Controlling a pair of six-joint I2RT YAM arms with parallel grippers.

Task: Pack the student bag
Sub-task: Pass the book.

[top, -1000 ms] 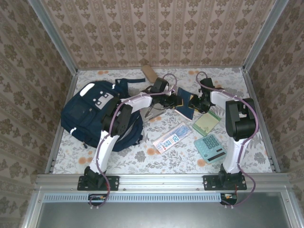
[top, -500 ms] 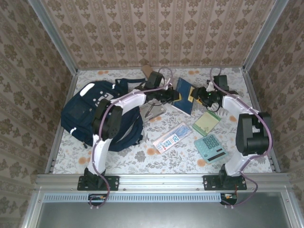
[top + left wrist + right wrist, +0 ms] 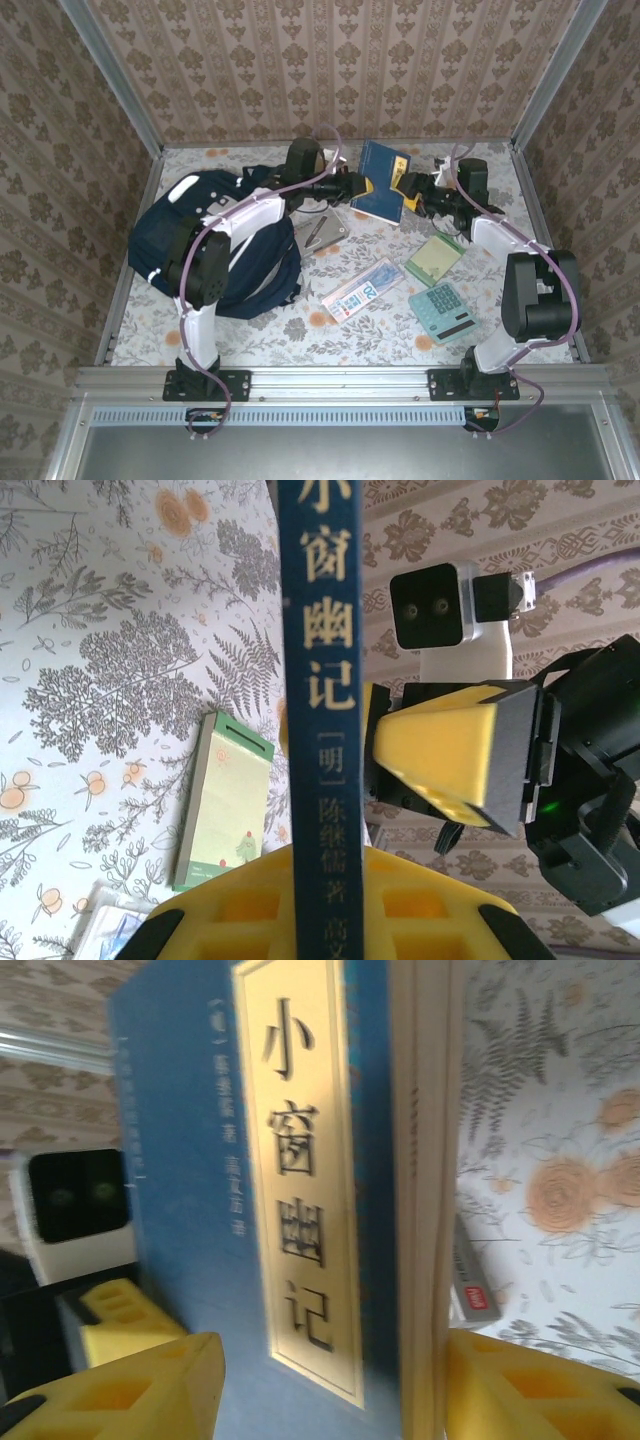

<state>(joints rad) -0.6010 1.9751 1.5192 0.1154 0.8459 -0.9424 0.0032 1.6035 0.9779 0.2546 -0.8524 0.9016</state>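
Student bag [image 3: 195, 235]: navy with white patches, lying slumped along the left edge of the tabletop [image 3: 300, 340], from near the far-left corner toward the middle; the left arm crosses over its right side. Left gripper [image 3: 350, 188] is just past the bag's far-right end, near the far edge, clamped on a blue book [image 3: 382, 180] that it holds up off the tabletop. In the left wrist view the spine runs straight up out of the yellow pads, white print on blue: 小窗幽记, then [明] 陈继儒 著; the lower characters are cut off. Right gripper [image 3: 413, 190] is at the book's other side with its jaws apart, one yellow finger [image 3: 130, 1390] on each side of the book; whether they touch it I cannot tell. In the right wrist view the cover has a pale yellow label with 小窗幽记 in dark characters; the small white column beside it is too blurred to read. Toward the right edge: a green notepad [image 3: 433, 260] with a small printed figure, writing not legible. Just nearer than it, a teal calculator [image 3: 443, 312]. Mid-tabletop, a clear pouch [image 3: 363, 287] with blue-and-white print, unreadable. A grey flat item [image 3: 322, 232] lies between the bag and the pouch, its left edge against the bag.
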